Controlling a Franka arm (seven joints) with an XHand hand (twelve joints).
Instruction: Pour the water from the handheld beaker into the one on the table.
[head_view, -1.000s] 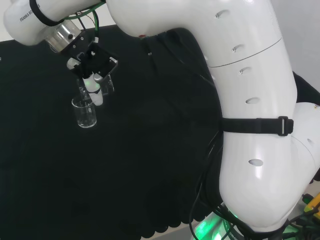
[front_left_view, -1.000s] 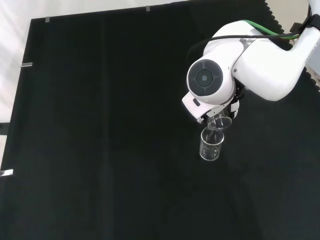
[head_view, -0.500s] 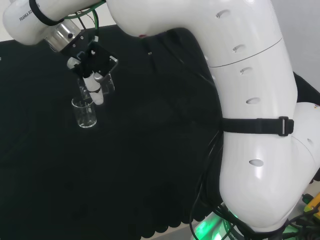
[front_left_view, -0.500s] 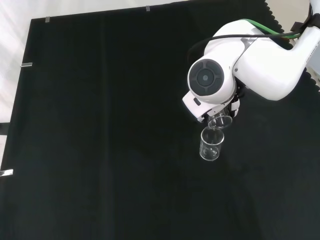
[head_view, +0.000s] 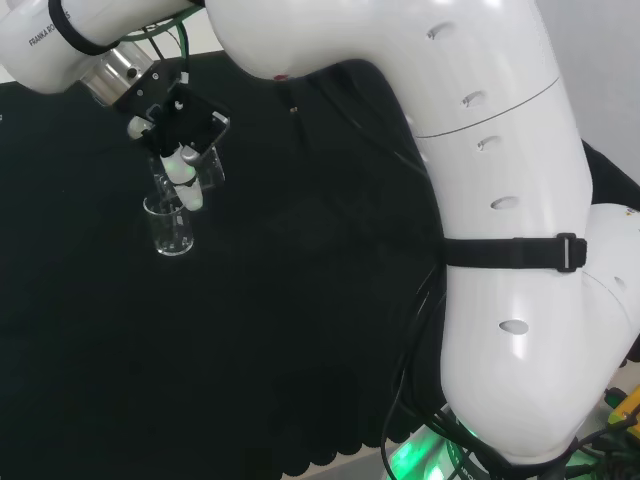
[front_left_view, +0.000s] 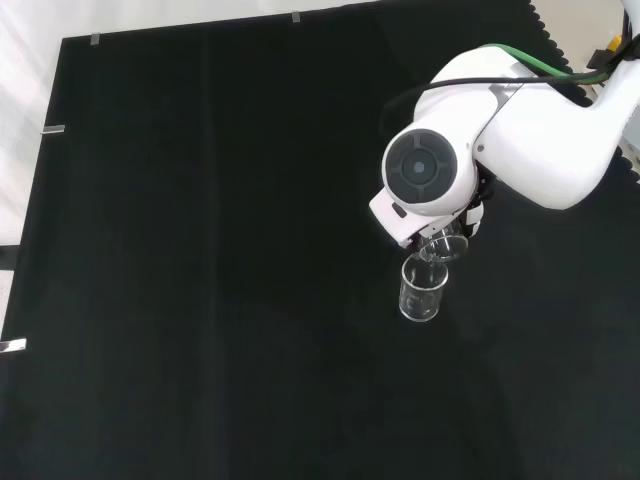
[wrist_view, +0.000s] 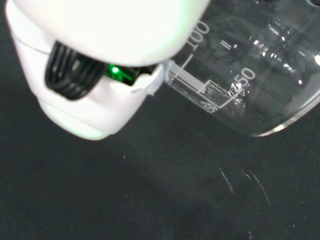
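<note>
The pour looks to be in hand or near its end: in the upper left of the head view the clear glass handheld beaker (head_view: 207, 165) is tipped over the clear glass beaker standing on the black cloth (head_view: 172, 226), its lip just above the standing rim. Whether water has crossed cannot be told. What likely remains is righting the held beaker. The black and white robot hand (head_view: 178, 128) has its fingers curled round that tilted beaker, grasping it.

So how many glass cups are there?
2. One beaker stands on the cloth; the hand holds the other beaker tilted just above it.
</note>
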